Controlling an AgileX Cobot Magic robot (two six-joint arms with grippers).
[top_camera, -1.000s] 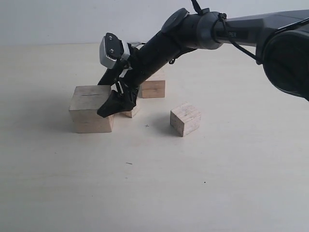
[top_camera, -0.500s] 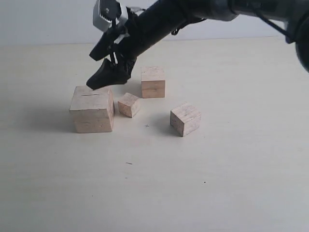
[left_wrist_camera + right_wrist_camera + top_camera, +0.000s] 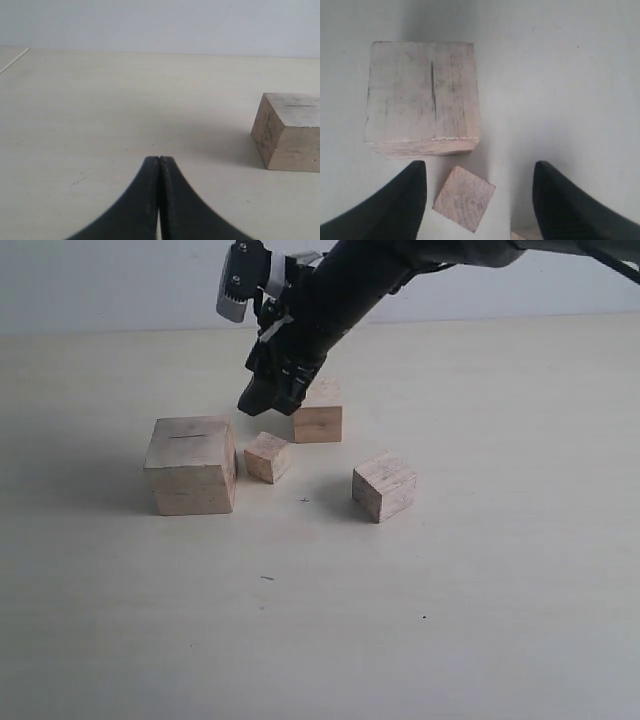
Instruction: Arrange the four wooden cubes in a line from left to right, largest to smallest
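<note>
Our right pincer (image 3: 268, 402) has lifted off the largest cube, jaws apart and empty, leaving it on the tabletop (image 3: 480, 620) with the smallest cube at its 3 o'clock, so we judge the rear cube (image 3: 318, 410) at 1 o'clock and the front cube (image 3: 384, 486) at 4 o'clock belong between them.
</note>
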